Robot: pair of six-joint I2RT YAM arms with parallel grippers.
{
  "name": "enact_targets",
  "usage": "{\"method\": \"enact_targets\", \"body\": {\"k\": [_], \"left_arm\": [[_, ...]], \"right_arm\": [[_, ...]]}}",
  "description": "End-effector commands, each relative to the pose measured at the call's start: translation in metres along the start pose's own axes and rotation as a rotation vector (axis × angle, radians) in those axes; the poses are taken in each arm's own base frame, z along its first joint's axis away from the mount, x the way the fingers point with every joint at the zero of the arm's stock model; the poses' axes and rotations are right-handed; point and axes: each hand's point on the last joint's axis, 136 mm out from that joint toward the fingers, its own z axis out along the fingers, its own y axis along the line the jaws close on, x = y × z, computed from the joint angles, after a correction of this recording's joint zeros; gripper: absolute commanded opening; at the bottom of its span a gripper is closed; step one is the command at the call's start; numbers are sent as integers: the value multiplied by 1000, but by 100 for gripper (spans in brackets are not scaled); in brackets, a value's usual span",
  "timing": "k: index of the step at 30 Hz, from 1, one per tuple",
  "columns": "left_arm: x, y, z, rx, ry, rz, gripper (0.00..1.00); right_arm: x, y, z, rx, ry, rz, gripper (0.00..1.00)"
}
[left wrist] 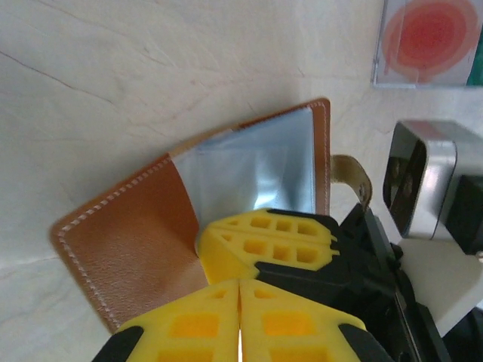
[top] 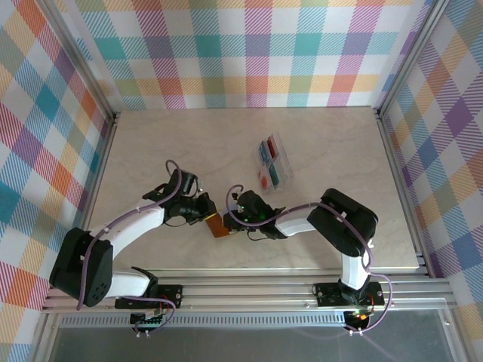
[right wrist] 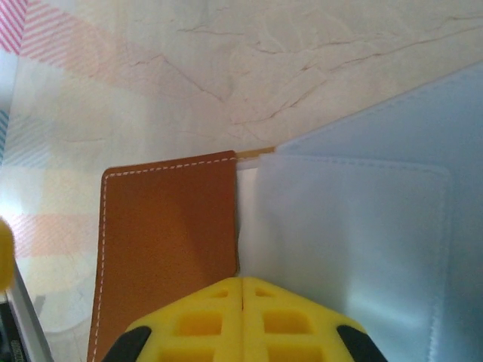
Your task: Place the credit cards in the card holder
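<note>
The small brown leather fold-over wallet (top: 219, 225) lies open on the pale stone-look table (top: 173, 143), near the front edge and about in the middle. It sits right between the two arms. Its brown flap is on one side and a shiny clear pocket is on the other. A little brown snap tab (left wrist: 355, 177) sticks out from its edge.

The left gripper (top: 207, 214) comes at the wallet from the left. In the left wrist view its yellow fingers (left wrist: 189, 328) are pressed tight together, held in the air above the wallet.

The right gripper (top: 232, 219) comes from the right. Its yellow fingers (right wrist: 204, 324) are pressed together too, pinching the wallet where the brown flap meets the clear pocket. The left wrist view shows the right gripper's fingertips lying on the edge of the clear pocket, just beside the left fingers.

The red, blue and teal-green plastic cards (top: 279, 173) are in a clear plastic tray (top: 278, 138). The tray is farther back and a bit to the right, apart from the wallet.
</note>
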Motion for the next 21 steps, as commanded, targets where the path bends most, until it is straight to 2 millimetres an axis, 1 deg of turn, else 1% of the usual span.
{"method": "enact_targets", "body": {"k": [1,2,9,12,13,14,15,16,18,21], "left_arm": [[6,1,15,-34,9,10,9],[4,-1,19,-27,-3,21,8],[19,28,49,-157,41,49,7],[22,43,54,-235,41,74,7],[21,44,54,-249,40,94,7],[24,50,53,-286,61,108,7],[24,50,53,-303,66,131,6],[25,52,52,-327,73,156,6],[24,53,52,-361,77,182,6],[27,56,53,-393,103,192,4]], "right_arm": [[37,-65,0,250,86,114,0],[36,-66,-2,257,74,124,0],[32,-76,-24,290,-22,195,0],[32,-82,-35,324,-52,201,0],[31,-82,-39,334,-61,188,0],[30,-83,-43,350,-68,175,0],[29,-83,-46,361,-67,155,0],[28,-81,-48,369,-61,126,4],[22,-78,-56,397,-49,71,18],[12,-68,-69,422,-47,-14,34]]}}
